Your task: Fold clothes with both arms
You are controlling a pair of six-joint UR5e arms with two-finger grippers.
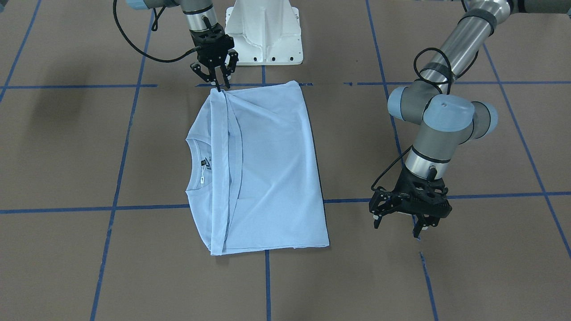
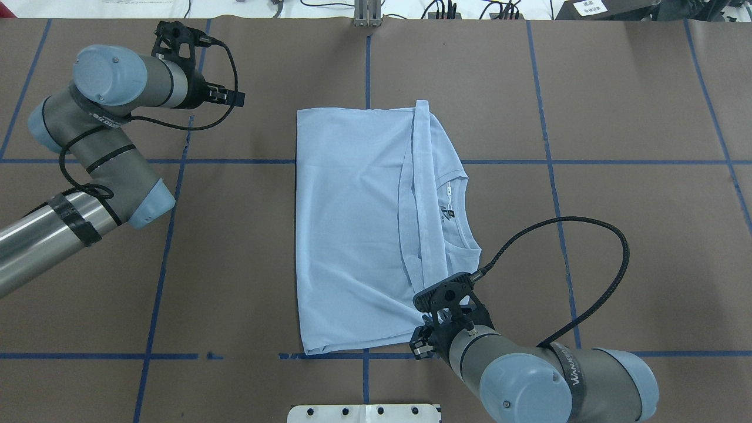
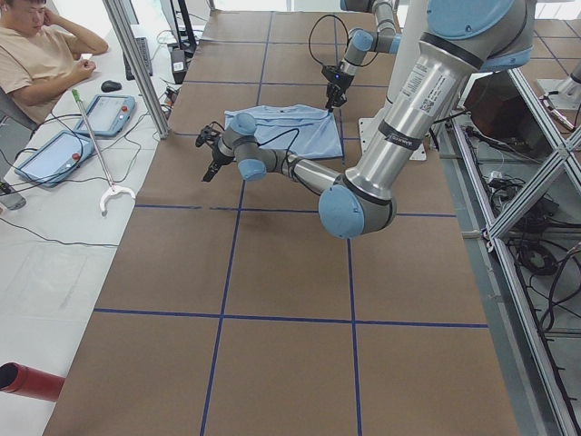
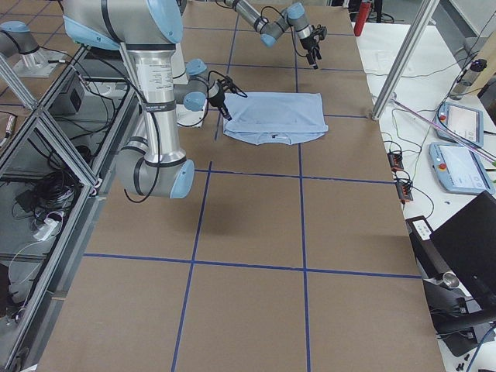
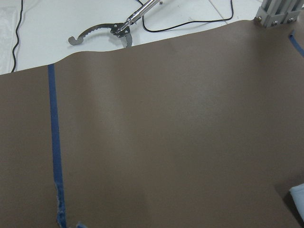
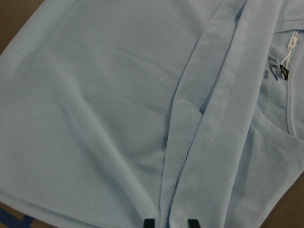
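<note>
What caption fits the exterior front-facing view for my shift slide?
Right hand at the corner of the part-folded light blue T-shirt nearest the base; left hand open, clear of the cloth.

T-shirt (image 2: 352, 223): I saw it on the table (image 2: 617, 176), centre.
Right gripper (image 1: 219, 84): at its robot-side corner.
Left gripper (image 1: 398, 226): well left, apart.

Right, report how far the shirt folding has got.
Done: the light blue short-sleeved T-shirt lies flat, its hem folded up to the collar. In hand: the grey right arm appears to have its jaws pinched on the hem corner nearest the robot's base; the grey left arm hovers off the cloth, jaws open. Left: at least one more fold, likely across.
</note>
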